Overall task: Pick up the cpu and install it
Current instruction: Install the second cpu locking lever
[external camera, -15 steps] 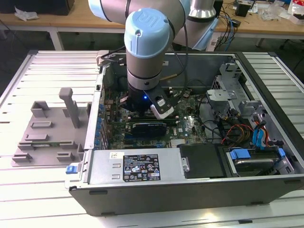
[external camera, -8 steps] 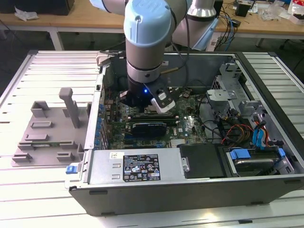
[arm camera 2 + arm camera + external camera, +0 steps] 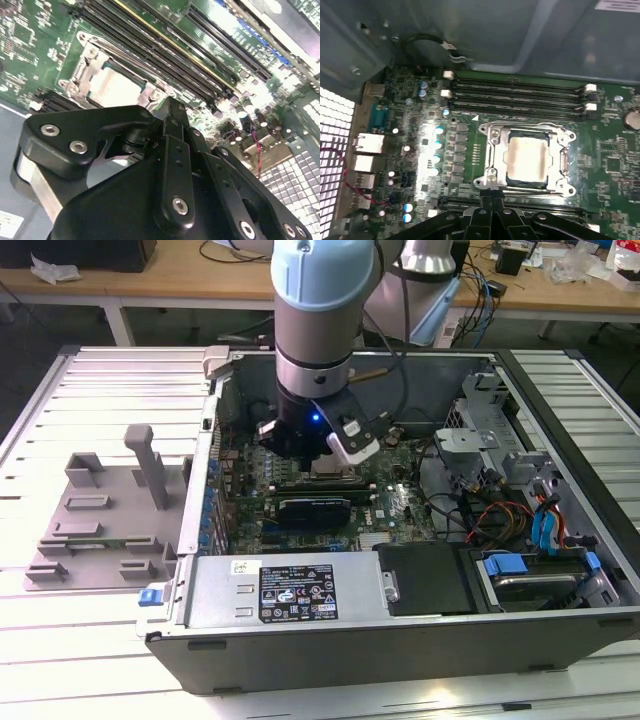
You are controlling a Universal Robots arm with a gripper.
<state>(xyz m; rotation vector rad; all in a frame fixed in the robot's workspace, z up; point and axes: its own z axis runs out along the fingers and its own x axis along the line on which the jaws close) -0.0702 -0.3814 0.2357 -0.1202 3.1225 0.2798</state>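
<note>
The cpu (image 3: pixel 527 157) lies flat inside the metal socket frame (image 3: pixel 490 137) on the green motherboard, its pale silver top facing up; it also shows in the second wrist view (image 3: pixel 117 87). My gripper (image 3: pixel 492 202) hangs just above the board beside the socket, black fingers (image 3: pixel 172 130) together and holding nothing. In the exterior view the gripper (image 3: pixel 325 465) is down inside the open computer case, over the middle of the motherboard.
Long memory slots (image 3: pixel 520 92) run beside the socket. The case wall (image 3: pixel 210 440), power supply (image 3: pixel 290 590) and drive cage with blue tabs (image 3: pixel 540 570) surround the board. A grey fixture (image 3: pixel 100 520) sits on the table at the exterior view's left.
</note>
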